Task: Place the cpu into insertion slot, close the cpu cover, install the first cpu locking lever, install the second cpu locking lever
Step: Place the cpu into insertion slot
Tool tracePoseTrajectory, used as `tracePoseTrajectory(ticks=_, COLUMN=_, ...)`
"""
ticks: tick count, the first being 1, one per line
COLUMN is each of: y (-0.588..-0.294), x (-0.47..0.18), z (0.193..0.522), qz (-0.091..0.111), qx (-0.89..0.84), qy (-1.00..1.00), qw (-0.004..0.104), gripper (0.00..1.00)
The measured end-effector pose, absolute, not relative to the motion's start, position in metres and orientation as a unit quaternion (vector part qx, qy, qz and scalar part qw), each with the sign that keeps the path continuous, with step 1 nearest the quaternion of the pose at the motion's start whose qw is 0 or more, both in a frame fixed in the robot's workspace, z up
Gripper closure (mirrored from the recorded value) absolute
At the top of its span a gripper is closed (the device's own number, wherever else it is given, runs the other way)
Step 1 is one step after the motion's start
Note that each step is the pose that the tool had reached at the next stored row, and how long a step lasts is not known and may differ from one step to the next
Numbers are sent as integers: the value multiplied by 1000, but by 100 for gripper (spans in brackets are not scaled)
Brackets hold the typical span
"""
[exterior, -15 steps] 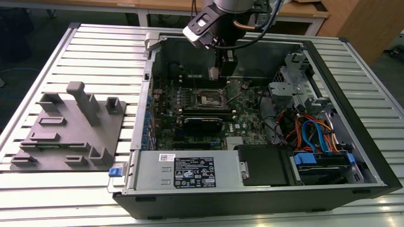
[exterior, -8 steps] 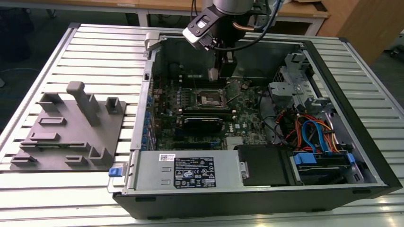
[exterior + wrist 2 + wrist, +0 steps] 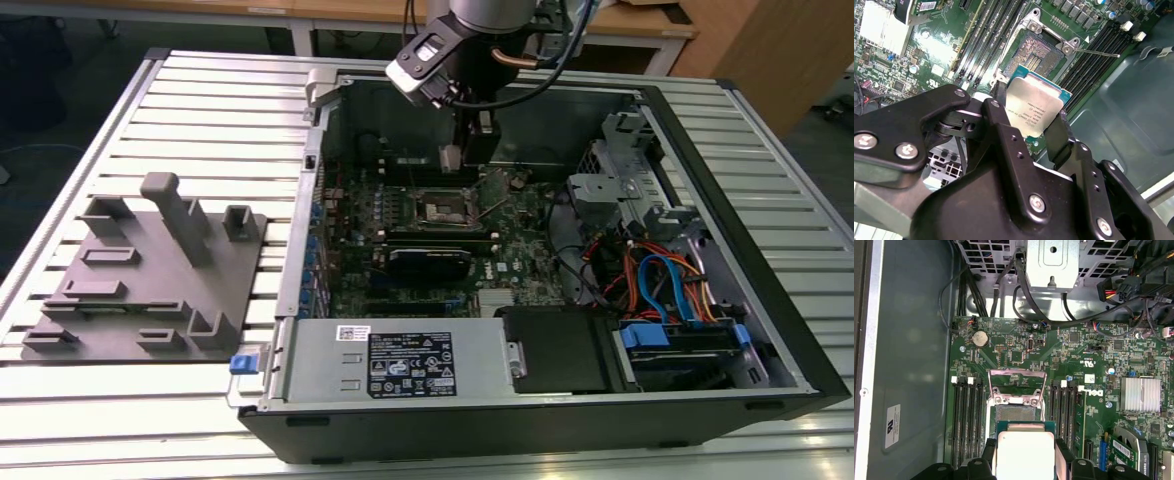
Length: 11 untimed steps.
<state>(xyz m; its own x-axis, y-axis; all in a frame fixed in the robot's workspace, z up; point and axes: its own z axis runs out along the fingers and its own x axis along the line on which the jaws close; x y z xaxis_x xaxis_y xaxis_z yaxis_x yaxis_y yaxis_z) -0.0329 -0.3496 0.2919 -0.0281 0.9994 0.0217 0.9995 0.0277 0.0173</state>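
In hand [image 3: 1029, 125], cpu [image 3: 1037, 102] above insertion slot [image 3: 1037, 53]

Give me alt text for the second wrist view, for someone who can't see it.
The hand grips the cpu by two opposite edges, silvery top facing the camera, near the empty insertion slot on the green motherboard. Long memory slots flank it.

Taken up just above the insertion slot [image 3: 1019, 412] by the claw [image 3: 1030, 127] clamping the cpu [image 3: 1036, 102]. Hemmed on two sides by long memory slots [image 3: 966, 425]; barred beyond by the raised cpu cover [image 3: 1017, 373], with cables [image 3: 1004, 295] behind it.
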Motion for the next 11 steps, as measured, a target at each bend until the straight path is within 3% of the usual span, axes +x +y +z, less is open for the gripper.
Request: tracePoseTrajectory(ticks=11, y=-350, x=-33, z=285, qz=-14, qx=-697, qy=-717, qw=2, gripper=46)
